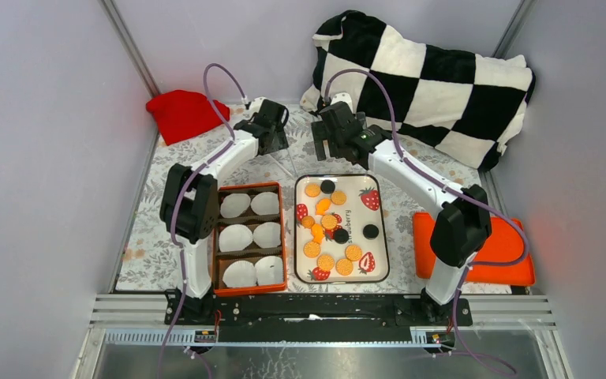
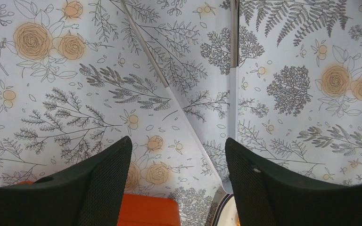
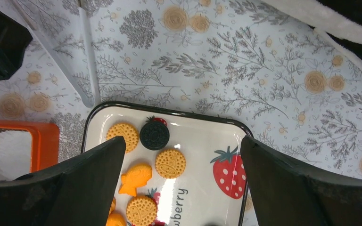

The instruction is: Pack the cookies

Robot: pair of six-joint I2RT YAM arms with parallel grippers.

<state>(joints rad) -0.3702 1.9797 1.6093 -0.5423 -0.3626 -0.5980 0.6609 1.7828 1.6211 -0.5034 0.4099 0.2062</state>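
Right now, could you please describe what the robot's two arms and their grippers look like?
Both the left arm and right arm have white tubular links, bulky black joint housings and a looping pale purple cable. The left gripper and right gripper carry broad black fingers with a fine mesh-like texture.

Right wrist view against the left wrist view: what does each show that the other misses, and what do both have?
Only the right wrist view: the strawberry tray with golden cookies and a black cookie, a white paper cup, the edge of the checkered pillow, and the open right gripper. Only the left wrist view: the open left gripper over a pair of tongs on the cloth; a sliver at its bottom edge is too small to identify. Both: the floral tablecloth with the tongs on it, and part of the orange box.
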